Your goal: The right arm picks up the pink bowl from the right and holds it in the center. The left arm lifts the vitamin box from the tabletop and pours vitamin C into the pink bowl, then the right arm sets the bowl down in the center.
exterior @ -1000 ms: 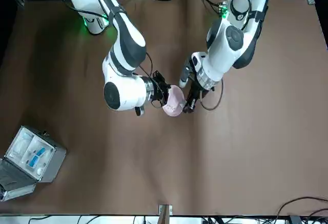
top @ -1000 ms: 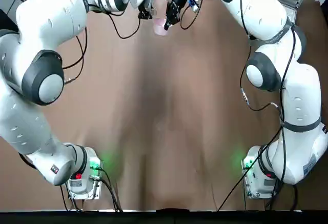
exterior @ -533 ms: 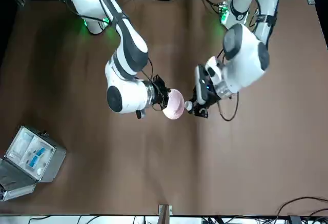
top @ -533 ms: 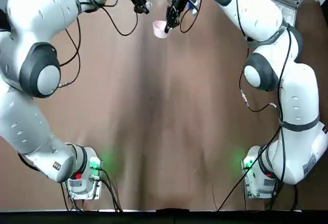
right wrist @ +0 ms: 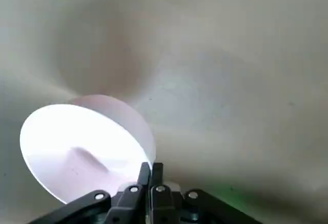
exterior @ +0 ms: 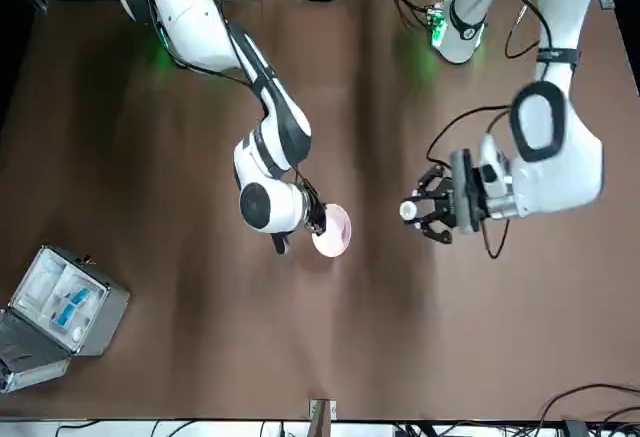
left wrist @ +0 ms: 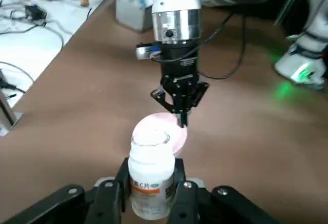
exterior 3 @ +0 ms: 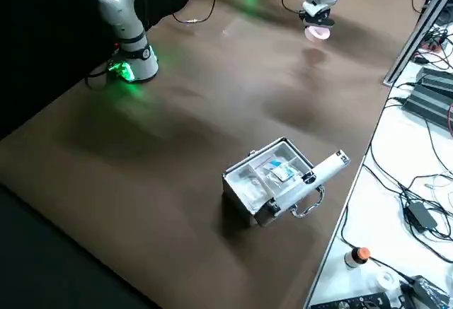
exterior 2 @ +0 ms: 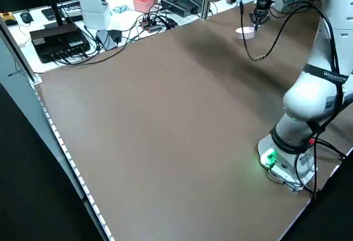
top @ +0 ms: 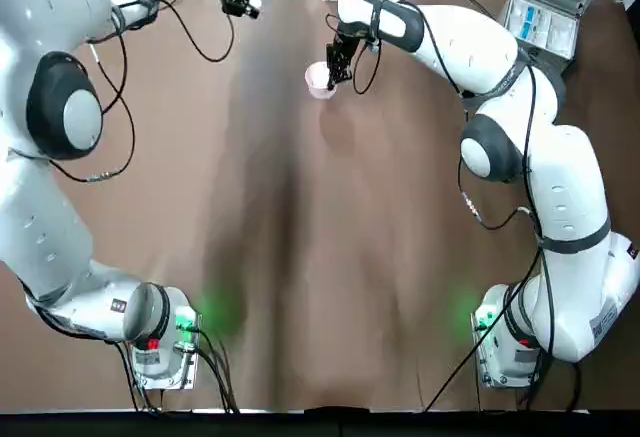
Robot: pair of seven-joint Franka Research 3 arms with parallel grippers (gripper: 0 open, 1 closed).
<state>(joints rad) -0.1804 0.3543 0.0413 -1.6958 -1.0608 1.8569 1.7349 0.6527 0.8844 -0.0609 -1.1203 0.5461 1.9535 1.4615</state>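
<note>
my left pincer (exterior: 424, 209), clamped on the box (left wrist: 150, 179), has drawn clear; right pincer (exterior: 318, 220) still pinches the bowl (exterior: 333, 229), lowered — pour apparently done.

Brown table (exterior 2: 165, 119), white side bench (exterior 2: 33, 23) strewn with cables, open grey case (exterior 3: 272, 182).

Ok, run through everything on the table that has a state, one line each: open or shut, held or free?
Pink bowl: held by its rim, low over the table.
Right gripper: shut on the bowl's rim.
Vitamin bottle: uncapped, upright, held.
Left gripper: shut on the bottle, away from the bowl.
Grey case: lid open, on the table.
</note>
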